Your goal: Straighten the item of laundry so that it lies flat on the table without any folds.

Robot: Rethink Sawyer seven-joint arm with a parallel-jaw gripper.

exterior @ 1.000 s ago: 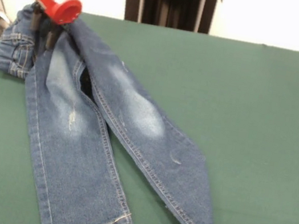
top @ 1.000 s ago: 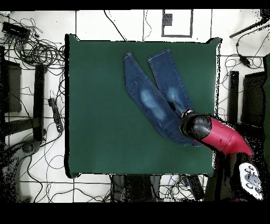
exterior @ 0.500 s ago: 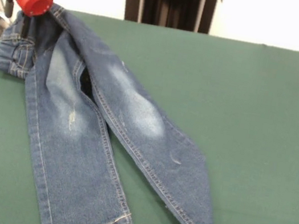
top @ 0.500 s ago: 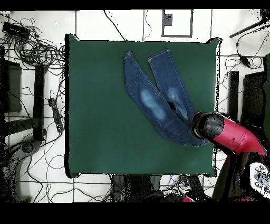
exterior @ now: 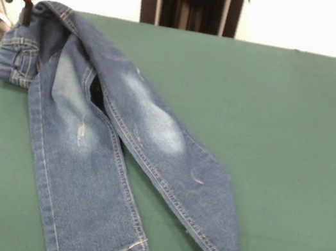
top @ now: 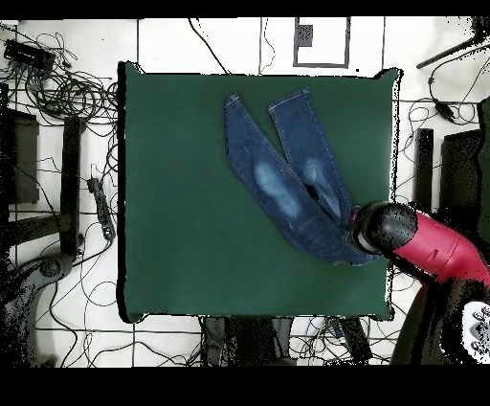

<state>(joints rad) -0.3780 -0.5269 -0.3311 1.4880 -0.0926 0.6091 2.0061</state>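
Observation:
The blue denim jeans [exterior: 105, 147] lie on the left half of the green table [exterior: 277, 132], both legs running toward the near edge and spreading apart. The waist is bunched at the far left corner. My gripper [exterior: 17, 1] hangs at that corner under its red ring and is open above the waist edge. In the overhead view the jeans [top: 287, 182] stretch from the table's [top: 182, 191] top middle to its right edge, where the arm's head [top: 383, 228] hides the gripper.
The waist part of the jeans hangs close to the table's left edge in the front view. The robot's dark pedestal [exterior: 191, 1] stands behind the far edge. Cables and stands [top: 67, 96] lie on the floor round the table.
My gripper has moved outward toward the table's edge and slightly up. The waist corner has not moved along with it. The legs have stayed in place.

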